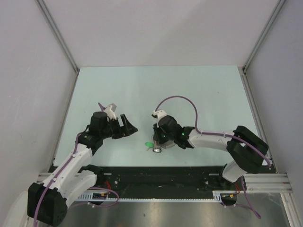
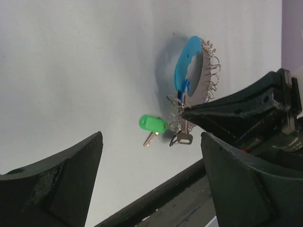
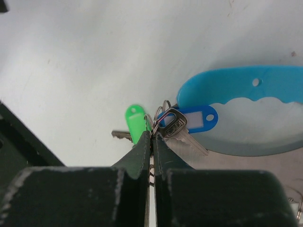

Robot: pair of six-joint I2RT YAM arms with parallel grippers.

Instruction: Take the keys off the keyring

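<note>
Two tools share this job, and only one is engaged. The right tool (image 3: 152,139) has its fingers pressed together, tips buried in the tangle of split rings where the keyring (image 3: 160,113) joins the keys (image 3: 179,127); whether a loop of wire is truly caught between them cannot be told. The bunch lies on the desk (image 3: 71,52) near its front edge, between the two arms. A green tag (image 3: 135,122) sits on one side of the tips, a blue tag (image 3: 201,118) on the other, and a large curved light-blue plastic piece (image 3: 246,82) just beyond. The left tool (image 1: 129,126) hangs spread wide, apart from the bunch and facing it. The step in hand looks like anchoring the ring so a key can be worked off. To do it well, the right tool should pin the ring low against the desk. The left should come in slowly, close on one key alone, perhaps the green-tagged one, and slide it along the coil rather than tug, since a pull would likely drag the whole bunch.
</note>
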